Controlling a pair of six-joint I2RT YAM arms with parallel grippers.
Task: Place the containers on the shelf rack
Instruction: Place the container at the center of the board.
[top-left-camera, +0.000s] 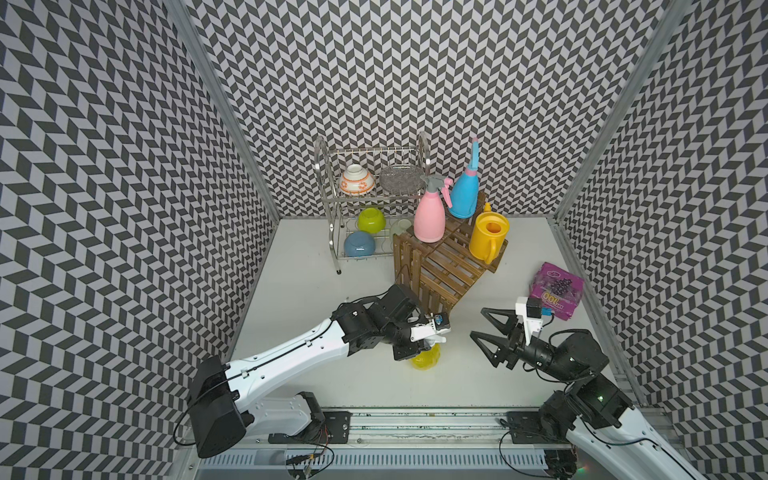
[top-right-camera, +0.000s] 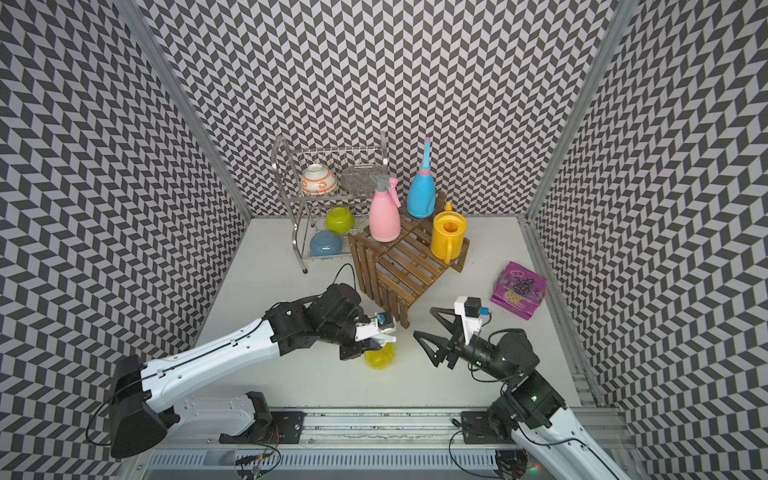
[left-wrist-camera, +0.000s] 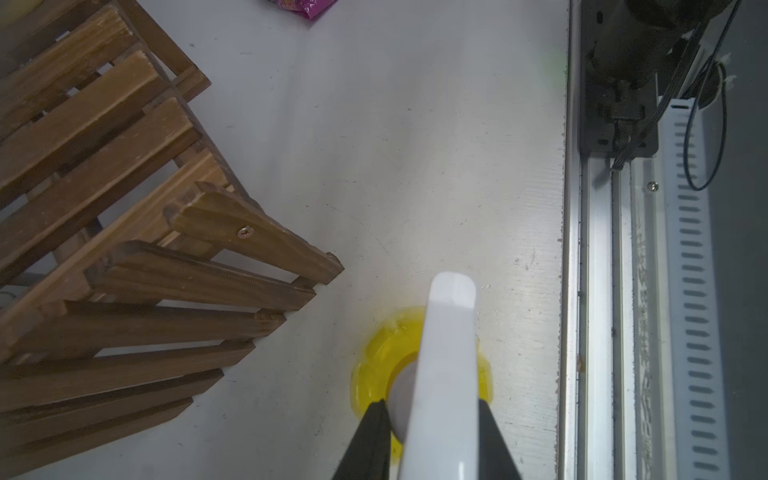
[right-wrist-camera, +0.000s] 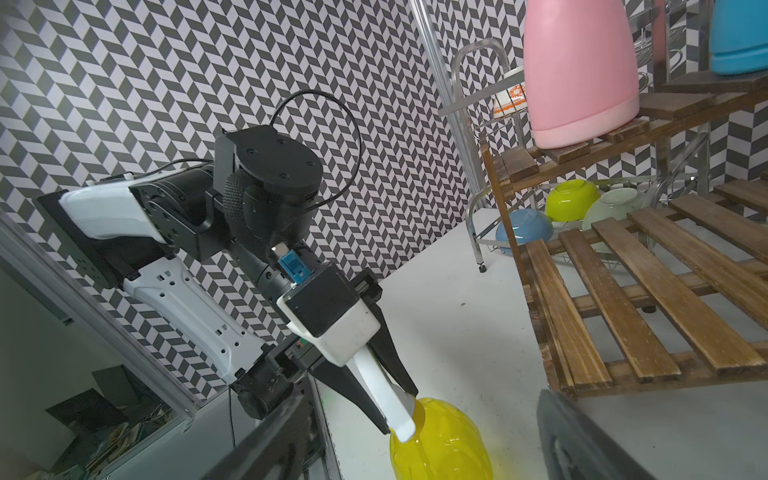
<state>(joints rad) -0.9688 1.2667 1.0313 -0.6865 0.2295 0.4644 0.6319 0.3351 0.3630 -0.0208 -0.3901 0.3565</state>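
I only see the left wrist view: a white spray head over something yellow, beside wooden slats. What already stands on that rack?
Observer: The pink spray bottle, blue spray bottle and yellow watering can stand on the shelf rack.
Operator: Where's the right gripper?
Observer: The right gripper is open and empty, pointing toward the round yellow bottle.
Operator: Anything behind the rack?
Observer: A wire dish rack holding bowls.

Wire dish rack (top-left-camera: 332, 232) holds bowls (top-left-camera: 370, 219); purple package (top-left-camera: 557, 291) on table (top-left-camera: 311, 299), well apart.
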